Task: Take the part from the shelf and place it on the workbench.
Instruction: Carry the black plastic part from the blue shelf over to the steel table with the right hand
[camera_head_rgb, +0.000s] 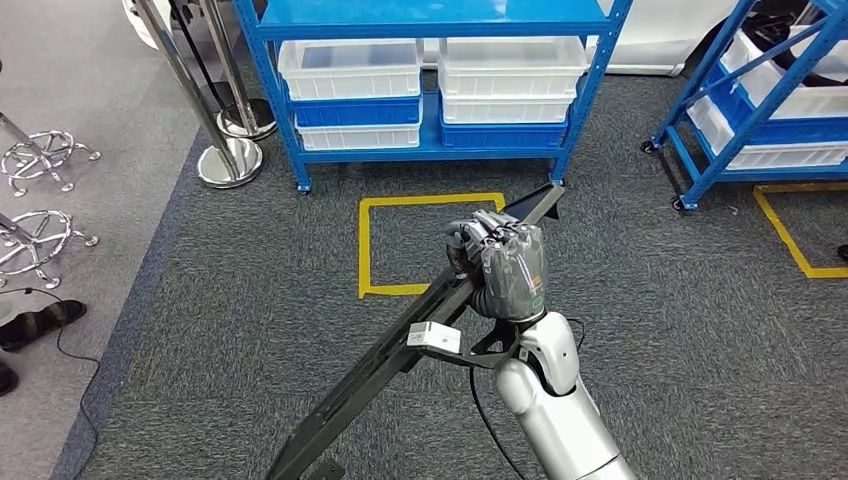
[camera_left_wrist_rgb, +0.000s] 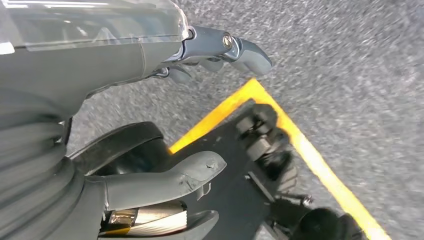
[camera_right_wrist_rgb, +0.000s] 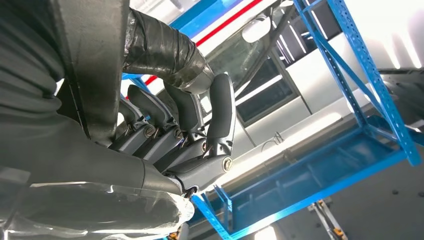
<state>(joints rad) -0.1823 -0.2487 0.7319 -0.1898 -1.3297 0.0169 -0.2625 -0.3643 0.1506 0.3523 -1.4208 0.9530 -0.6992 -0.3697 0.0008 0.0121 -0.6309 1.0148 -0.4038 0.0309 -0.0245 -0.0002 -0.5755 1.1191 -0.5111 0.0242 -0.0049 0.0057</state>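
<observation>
Right hand (camera_head_rgb: 505, 268) clenched around long black part (camera_head_rgb: 400, 350) off-centre; looked stiff, likely to tip. Left hand (camera_left_wrist_rgb: 150, 150) released.

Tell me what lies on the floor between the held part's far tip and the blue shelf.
In the head view, just bare grey carpet separates the part, gripped by the right hand, from the blue shelf.

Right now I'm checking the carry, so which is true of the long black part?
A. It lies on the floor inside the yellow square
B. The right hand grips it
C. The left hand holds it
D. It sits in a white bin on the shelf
B: in the head view the right hand has its fingers wrapped around the part, held above the carpet.
</observation>
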